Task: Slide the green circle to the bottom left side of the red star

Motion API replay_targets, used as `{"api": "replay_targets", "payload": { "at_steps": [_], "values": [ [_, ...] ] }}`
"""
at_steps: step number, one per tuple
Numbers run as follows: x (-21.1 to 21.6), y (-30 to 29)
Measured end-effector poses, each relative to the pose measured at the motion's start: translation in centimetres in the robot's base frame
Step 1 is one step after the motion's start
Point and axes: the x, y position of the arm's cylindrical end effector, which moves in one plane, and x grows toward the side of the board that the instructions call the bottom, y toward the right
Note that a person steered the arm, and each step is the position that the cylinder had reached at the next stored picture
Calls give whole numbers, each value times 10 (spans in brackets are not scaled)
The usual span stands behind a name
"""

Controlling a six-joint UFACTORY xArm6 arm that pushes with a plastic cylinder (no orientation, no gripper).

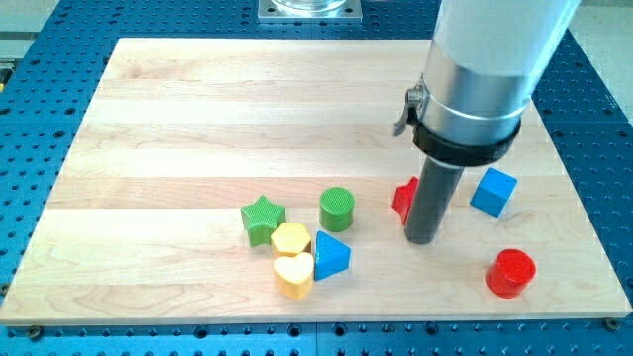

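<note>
Table [178, 109]: circle [337, 209] betw. star [263, 219] at view's left and star [404, 200] at right; my tip [422, 240] just right of latter; cube [494, 192], cylinder [510, 273] farther right.

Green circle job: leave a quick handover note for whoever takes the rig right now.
My tip: down on the wooden board, right beside the partly hidden red star-shaped block, on its right.
Green round cylinder block: left of the star, apart from it, roughly level with it.
Done: nothing visibly finished.
Left: bring the tip round to the green circle and push it to the star's bottom left.
</note>
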Motion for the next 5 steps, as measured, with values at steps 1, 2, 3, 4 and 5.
{"api": "replay_targets", "payload": {
  "at_steps": [1, 2, 3, 4, 5],
  "values": [
    [-24, -9],
    [-73, 32],
    [-18, 0],
    [-1, -66],
    [-2, -107]
  ]
}}
